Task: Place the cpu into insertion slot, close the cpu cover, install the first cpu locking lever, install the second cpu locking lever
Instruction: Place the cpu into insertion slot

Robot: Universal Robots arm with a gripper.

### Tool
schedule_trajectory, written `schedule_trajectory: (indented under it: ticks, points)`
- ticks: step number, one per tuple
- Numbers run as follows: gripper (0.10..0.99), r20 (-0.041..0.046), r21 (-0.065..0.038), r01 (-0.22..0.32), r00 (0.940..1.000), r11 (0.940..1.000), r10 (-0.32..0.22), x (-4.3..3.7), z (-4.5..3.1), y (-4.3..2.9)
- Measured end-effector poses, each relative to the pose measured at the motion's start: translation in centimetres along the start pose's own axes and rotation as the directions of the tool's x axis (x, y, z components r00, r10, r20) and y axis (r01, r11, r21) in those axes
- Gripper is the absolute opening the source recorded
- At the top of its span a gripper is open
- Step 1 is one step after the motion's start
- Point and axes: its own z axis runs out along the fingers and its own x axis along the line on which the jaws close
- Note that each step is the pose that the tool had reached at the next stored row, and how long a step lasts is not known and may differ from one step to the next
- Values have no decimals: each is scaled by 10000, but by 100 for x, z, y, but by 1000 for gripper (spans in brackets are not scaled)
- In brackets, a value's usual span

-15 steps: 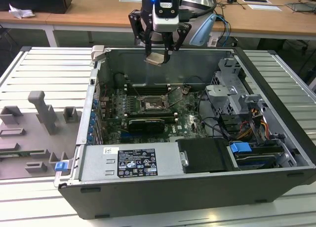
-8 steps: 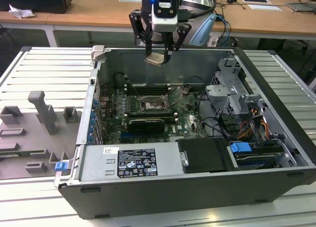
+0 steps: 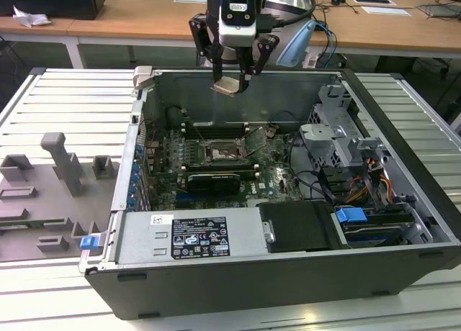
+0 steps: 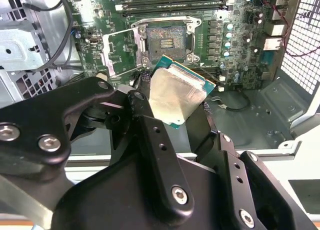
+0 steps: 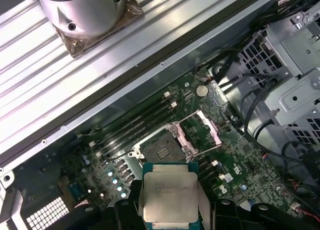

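The hand (image 3: 232,78) pinches the cpu (image 5: 170,197) by its edges, high above the open case (image 3: 238,270). Below, the socket (image 5: 162,150) lies bare with the cover (image 5: 209,126) swung open beside it. Nothing is seated, covered or latched yet.

In the exterior view: from outside and above the open computer case (image 3: 216,291), looking obliquely down over its near wall, far enough to frame the socket (image 3: 225,152) mid-board. In both wrist views: close above the socket (image 4: 167,40) (image 5: 161,149), looking down past the cpu (image 4: 175,92) (image 5: 170,195), from different sides. Shared by all three: socket.
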Motion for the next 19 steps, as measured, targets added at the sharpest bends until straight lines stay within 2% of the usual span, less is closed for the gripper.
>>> schedule_trajectory:
  ticks: [19]
  points:
    - [529, 75, -19, -855, 9963, 9963, 855, 0, 0, 0]
